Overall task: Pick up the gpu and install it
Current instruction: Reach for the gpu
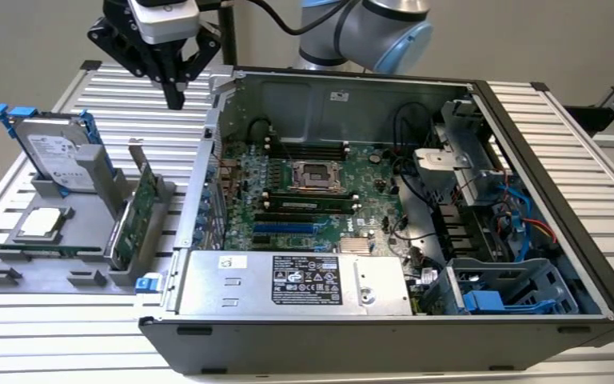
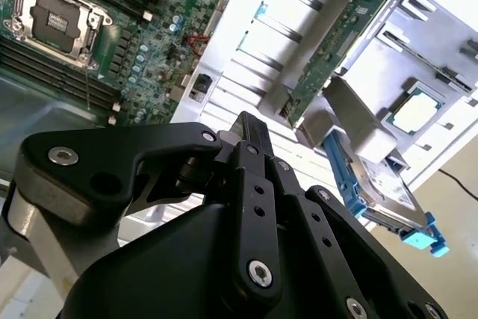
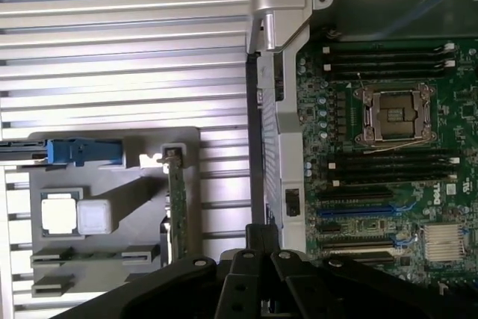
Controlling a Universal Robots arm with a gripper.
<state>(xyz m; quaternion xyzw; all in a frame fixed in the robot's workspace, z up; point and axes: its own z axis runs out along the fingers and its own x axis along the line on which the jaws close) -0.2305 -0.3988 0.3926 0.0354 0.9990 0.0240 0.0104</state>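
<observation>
in the exterior view, starting from its left: a hard drive (image 1: 57, 152) in a blue caddy stands upright at the far end of a grey tray (image 1: 85, 232) on the slatted table (image 1: 41, 336); a cpu (image 1: 41, 224) lies flat in front of it; the gpu (image 1: 134, 214) stands on edge in a slot along the tray's right side, silver bracket at its far end, just beside the case (image 1: 563, 240) wall; the gripper (image 1: 176, 98) hangs above, well apart from the gpu, jaws closed together with nothing between them; further right the case lies open, motherboard (image 1: 307, 192) exposed, socket bare.
</observation>
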